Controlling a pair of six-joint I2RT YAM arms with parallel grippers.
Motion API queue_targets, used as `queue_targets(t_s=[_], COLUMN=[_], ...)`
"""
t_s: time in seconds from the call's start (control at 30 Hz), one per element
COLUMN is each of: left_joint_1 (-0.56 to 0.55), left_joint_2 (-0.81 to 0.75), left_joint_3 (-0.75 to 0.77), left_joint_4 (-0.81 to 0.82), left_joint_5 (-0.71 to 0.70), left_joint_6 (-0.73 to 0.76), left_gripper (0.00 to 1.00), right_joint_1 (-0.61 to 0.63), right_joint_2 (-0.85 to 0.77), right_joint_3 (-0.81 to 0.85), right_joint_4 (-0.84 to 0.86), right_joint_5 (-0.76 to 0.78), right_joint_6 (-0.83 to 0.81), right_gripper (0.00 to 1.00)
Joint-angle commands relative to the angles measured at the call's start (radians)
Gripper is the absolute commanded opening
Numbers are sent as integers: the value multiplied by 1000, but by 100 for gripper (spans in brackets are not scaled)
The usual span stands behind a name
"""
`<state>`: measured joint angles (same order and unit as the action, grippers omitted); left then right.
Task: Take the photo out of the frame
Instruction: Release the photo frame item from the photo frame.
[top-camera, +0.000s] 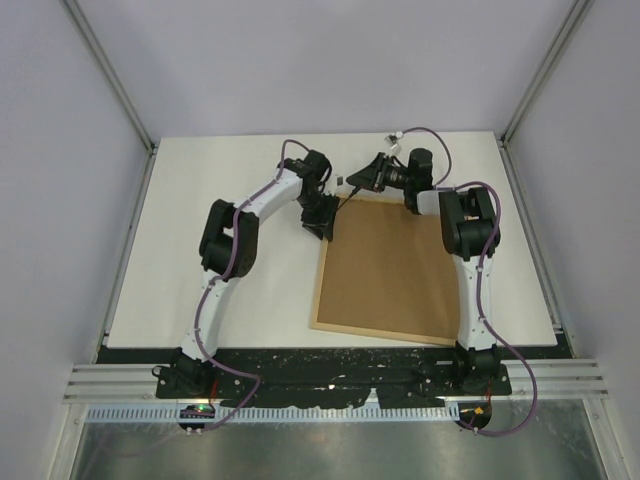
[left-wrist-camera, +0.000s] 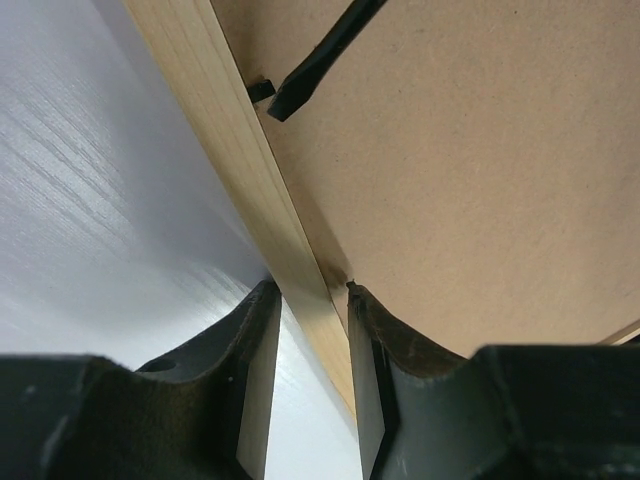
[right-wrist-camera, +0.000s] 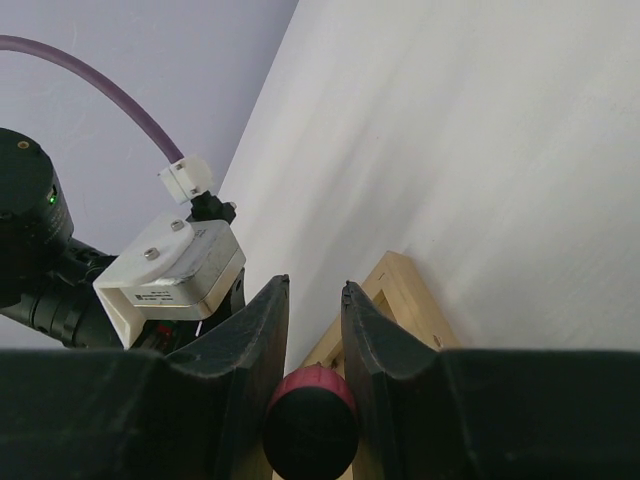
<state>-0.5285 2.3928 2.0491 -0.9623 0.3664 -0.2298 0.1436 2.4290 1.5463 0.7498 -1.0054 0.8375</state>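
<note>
- The left claw (left-wrist-camera: 310, 290) pinches the light-wood rail of the frame (top-camera: 380, 333) near its 11 o'clock corner. One finger is outside the rail and the other is on the back.
- The right claw (right-wrist-camera: 315, 285) is clamped on a red-handled screwdriver (right-wrist-camera: 310, 425) and reaches in from 3 o'clock. The blade tip sits just beside a small black tab (left-wrist-camera: 260, 90) at the rail's inner edge.
- The frame lies face down on the white surface (top-camera: 220, 220), toward 3 o'clock of centre.
- Progress looks early: the brown backing panel (top-camera: 390, 260) is seated in the frame. The tabs probably need prying back before the panel can be lifted.
- The photo is not visible. Presumably it lies inside the frame, under the panel.
</note>
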Motion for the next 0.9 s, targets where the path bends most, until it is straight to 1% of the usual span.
queue_targets(t_s=[0.0,0.07,0.2,0.3,0.43,0.5,0.63,0.8,0.87], left_joint_1=[-7,-7,-7,-7,-7,-7,-10,-10,-13], left_joint_2=[-18,-21,-26,-27,-29,-30,-30,-32,-32], left_joint_3=[-9,-15,-23,-24,-27,-35,-38,-41,-44], left_joint_4=[-9,-6,-3,-4,-1,5,4,7,8], left_joint_5=[-9,-12,-15,-18,-6,-1,3,9,11], left_joint_6=[-11,-13,-14,-17,-20,-23,-25,-28,-28], left_gripper=[37,36,35,35,34,34,34,33,33], right_joint_1=[-12,-12,-13,-12,-3,5,22,34,33], right_joint_2=[-18,-12,-7,7,31,38,44,54,65], right_joint_3=[43,49,43,49,81,104,124,126,120], right_joint_4=[103,67,-9,-44,-56,-101,-129,-113,-69], right_joint_5=[-22,-21,-10,-2,1,7,10,7,5], right_joint_6=[48,26,-73,-104,-94,-112,-118,-84,-40], right_gripper=[8,8,8,8,8,8,8,8,8])
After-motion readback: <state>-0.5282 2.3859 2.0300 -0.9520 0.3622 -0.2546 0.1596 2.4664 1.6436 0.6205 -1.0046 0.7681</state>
